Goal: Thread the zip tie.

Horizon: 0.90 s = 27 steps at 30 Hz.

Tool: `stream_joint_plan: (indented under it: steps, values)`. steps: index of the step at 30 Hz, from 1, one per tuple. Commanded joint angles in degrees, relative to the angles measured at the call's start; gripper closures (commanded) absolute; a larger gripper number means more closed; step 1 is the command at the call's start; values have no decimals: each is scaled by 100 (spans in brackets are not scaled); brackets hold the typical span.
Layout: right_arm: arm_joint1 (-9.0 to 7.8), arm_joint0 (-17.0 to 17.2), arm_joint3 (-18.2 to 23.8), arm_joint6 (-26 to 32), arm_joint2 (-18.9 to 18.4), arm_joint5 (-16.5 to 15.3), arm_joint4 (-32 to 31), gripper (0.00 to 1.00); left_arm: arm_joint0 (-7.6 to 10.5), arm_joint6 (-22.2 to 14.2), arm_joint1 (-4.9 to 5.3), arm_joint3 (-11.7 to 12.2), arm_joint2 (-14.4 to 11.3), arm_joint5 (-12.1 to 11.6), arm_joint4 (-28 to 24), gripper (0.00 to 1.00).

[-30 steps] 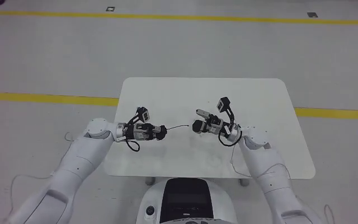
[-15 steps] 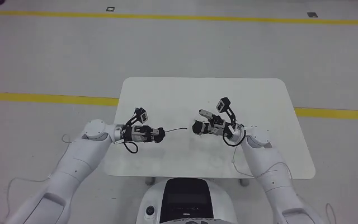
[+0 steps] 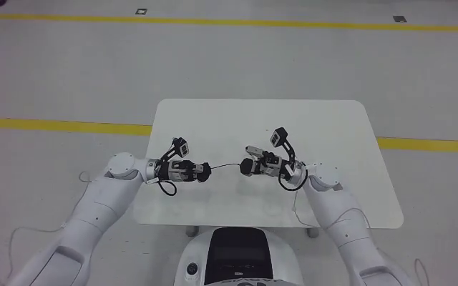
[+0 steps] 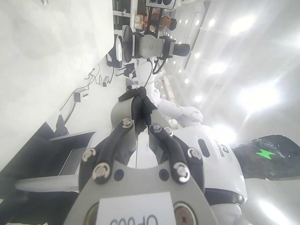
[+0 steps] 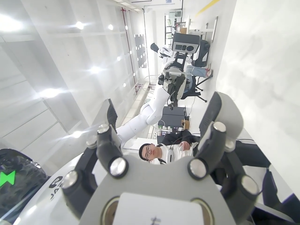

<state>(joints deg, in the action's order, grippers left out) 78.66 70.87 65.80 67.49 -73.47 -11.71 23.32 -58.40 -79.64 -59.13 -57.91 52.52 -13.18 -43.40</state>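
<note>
A thin black zip tie hangs above the white table, pointing from my left gripper towards the right one. In the left wrist view my left gripper is shut on one end of the tie, its black-padded fingertips pressed together. My right gripper sits at the tie's free tip. In the right wrist view my right gripper is open, its fingers wide apart with nothing between them. I cannot tell whether the tip touches it.
Both arms hover over the near middle of the table. The floor around the table has yellow lines.
My right gripper has moved left, closing the gap to the zip tie's free tip. My left gripper drew back slightly to the left and then held still with the tie.
</note>
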Motion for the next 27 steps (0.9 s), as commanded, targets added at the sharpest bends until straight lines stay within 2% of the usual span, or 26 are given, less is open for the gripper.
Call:
stream_joint_plan:
  steps: [1, 11, 17, 23, 27]
  values:
    - [-12, -46, -95, 72, 12, -26, 73, 65, 0, 0, 0, 0, 0, 0, 0, 100]
    - [-50, -241, -404, 303, 211, -167, 127, 75, 0, 0, 0, 0, 0, 0, 0, 100]
    - [-67, -314, -470, 359, 342, -248, 124, 78, 0, 0, 0, 0, 0, 0, 0, 100]
    - [-99, -351, -517, 326, 377, -267, 150, 89, 0, 0, 0, 0, 0, 0, 0, 100]
    - [-121, -364, -532, 307, 394, -274, 176, 91, 0, 0, 0, 0, 0, 0, 0, 100]
